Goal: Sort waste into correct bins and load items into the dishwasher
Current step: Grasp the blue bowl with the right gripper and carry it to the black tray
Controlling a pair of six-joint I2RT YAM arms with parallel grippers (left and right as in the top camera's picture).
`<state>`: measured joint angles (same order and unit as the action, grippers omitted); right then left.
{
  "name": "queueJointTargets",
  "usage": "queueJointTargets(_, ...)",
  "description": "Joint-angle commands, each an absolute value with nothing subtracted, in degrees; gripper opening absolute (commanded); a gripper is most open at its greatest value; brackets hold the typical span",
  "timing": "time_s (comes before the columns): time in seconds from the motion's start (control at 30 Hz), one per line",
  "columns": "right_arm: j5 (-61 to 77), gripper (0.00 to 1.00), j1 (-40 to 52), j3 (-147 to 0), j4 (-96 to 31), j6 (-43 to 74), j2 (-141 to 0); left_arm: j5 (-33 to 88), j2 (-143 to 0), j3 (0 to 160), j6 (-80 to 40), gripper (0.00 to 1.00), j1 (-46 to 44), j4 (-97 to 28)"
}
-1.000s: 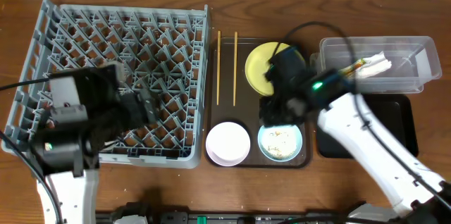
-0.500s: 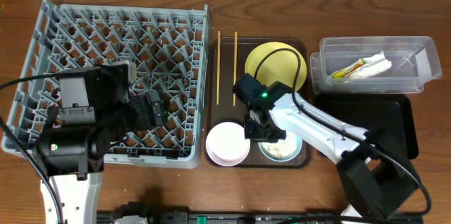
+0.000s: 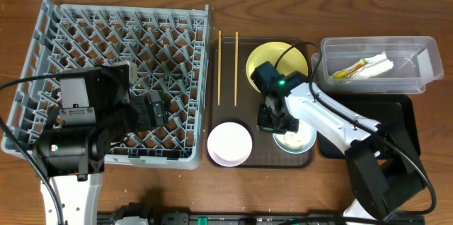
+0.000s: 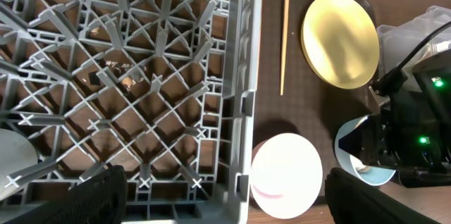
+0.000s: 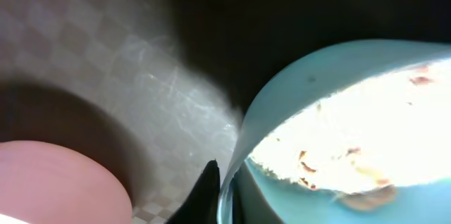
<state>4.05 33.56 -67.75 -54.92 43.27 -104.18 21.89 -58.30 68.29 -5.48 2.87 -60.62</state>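
My right gripper (image 3: 272, 120) (image 5: 222, 182) is shut on the left rim of the light blue bowl (image 3: 299, 139) (image 5: 331, 76), which holds whitish food scraps (image 5: 310, 160) and sits tilted over the brown tray (image 3: 244, 115). The pink-white bowl (image 3: 228, 143) (image 4: 287, 176) stands to its left. The yellow plate (image 3: 283, 56) (image 4: 338, 41) and two chopsticks (image 3: 219, 69) lie at the tray's far end. My left gripper (image 3: 152, 108) (image 4: 225, 189) is open and empty over the right half of the grey dish rack (image 3: 120, 34).
The clear tub (image 3: 419, 49) at the right holds the green-and-yellow wrapper (image 3: 348, 70) and white napkin (image 3: 376, 65). The black tray (image 3: 400, 122) lies in front of it, partly under my right arm. A white round object (image 4: 14, 159) shows inside the rack at the left.
My right gripper swung from the plate down to the blue bowl, closed on its rim, and has shifted the bowl to the right and tilted it. The left arm has not moved.
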Motion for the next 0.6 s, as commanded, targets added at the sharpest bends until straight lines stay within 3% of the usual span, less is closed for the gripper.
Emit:
queueJointTargets(0.0, 2.0, 0.21, 33.0, -67.5, -55.4, 42.8, -104.7, 21.2, -58.3, 69.5, -4.3, 0.91, 2.7, -60.8)
queueJointTargets(0.1, 2.0, 0.2, 33.1, -67.5, -55.4, 42.8, -105.7, 21.2, -58.3, 69.5, -4.3, 0.91, 2.7, -60.8)
queueJointTargets(0.3, 2.1, 0.02, 32.9, -67.5, -55.1, 42.8, -106.7, 21.2, -58.3, 69.5, -4.3, 0.91, 2.7, -60.8)
queueJointTargets(0.57, 6.5, 0.01, 32.0, -67.9, -55.0, 36.9, -104.8, 21.1, -58.3, 69.5, -4.3, 0.91, 2.7, -60.7)
